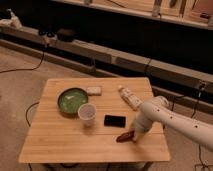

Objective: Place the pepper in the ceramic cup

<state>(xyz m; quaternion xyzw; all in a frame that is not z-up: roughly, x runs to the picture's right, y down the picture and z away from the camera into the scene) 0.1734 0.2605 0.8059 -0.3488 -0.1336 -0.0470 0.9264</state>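
Note:
The pepper (124, 136) is a small dark reddish-brown piece lying on the wooden table (65, 145) near its front right. My gripper (133, 135) is down at the pepper's right end, at the tip of the white arm (165, 116) that reaches in from the right. The ceramic cup (87, 113) is a small white round cup standing upright near the middle of the table, to the left of the pepper and apart from it.
A green bowl (72, 100) sits at the left, touching the cup's far side. A flat black rectangle (115, 120) lies between cup and pepper. A white tube (130, 97) and a small pale block (93, 90) lie farther back. The table's front edge is close to the pepper.

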